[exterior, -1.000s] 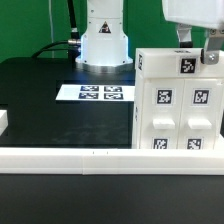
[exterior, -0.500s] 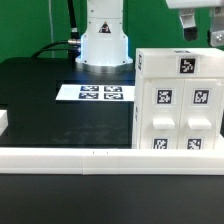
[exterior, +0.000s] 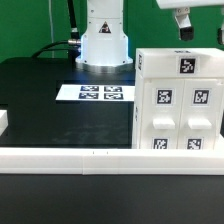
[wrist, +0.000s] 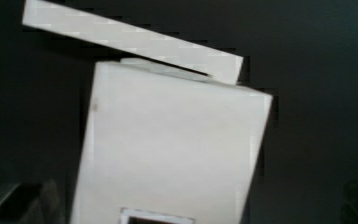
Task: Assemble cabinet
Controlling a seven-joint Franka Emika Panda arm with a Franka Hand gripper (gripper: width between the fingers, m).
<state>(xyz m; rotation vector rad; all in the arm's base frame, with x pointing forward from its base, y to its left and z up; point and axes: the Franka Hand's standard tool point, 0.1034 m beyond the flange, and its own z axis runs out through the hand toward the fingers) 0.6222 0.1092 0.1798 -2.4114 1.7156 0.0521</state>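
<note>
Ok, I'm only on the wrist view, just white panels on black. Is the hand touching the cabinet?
Observer: No. In the exterior view the hand hangs open above the cabinet, clear of its top, with nothing in it.
Operator: What's on the faces I can't see?
Observer: Black-and-white square tags, one on top and several on the front panels.
Operator: Anything else nearby?
Observer: The marker board lies to the exterior view's left of the cabinet, and a long white rail runs along the front.

marker board, long white rail, black table
</note>
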